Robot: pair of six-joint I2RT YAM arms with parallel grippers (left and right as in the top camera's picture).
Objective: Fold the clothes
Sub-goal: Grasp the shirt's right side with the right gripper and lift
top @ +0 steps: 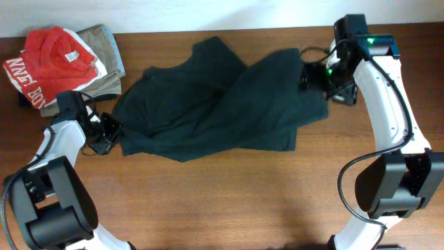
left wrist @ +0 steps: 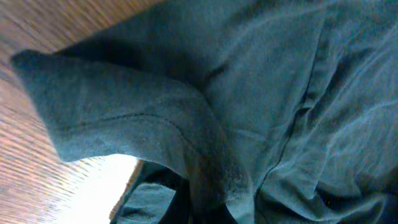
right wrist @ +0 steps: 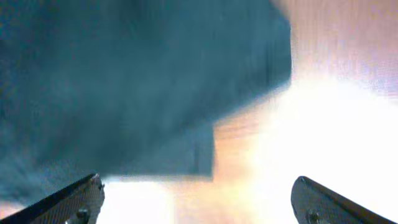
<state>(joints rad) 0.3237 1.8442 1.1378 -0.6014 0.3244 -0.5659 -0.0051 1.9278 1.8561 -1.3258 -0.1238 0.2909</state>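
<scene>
Found T-shirt (top: 215, 104) rumpled on desk (top: 229, 201) right of red shirt (top: 52, 59), judged it limp, best pinched at hem corners, saw right end effector (right wrist: 198, 183) spread, left end effector (top: 106, 132) shut.

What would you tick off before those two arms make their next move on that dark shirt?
1. Right gripper open, nothing between its fingers: ok.
2. Left gripper holding the T-shirt: ok; its fingers show shut on the cloth in its wrist view.
3. T-shirt lying flat: not ok, rumpled and overlapped.
4. T-shirt wholly on the table: not ok, a bit is held up in the left gripper.
5. T-shirt apart from the red shirt and khaki garment: ok.
</scene>
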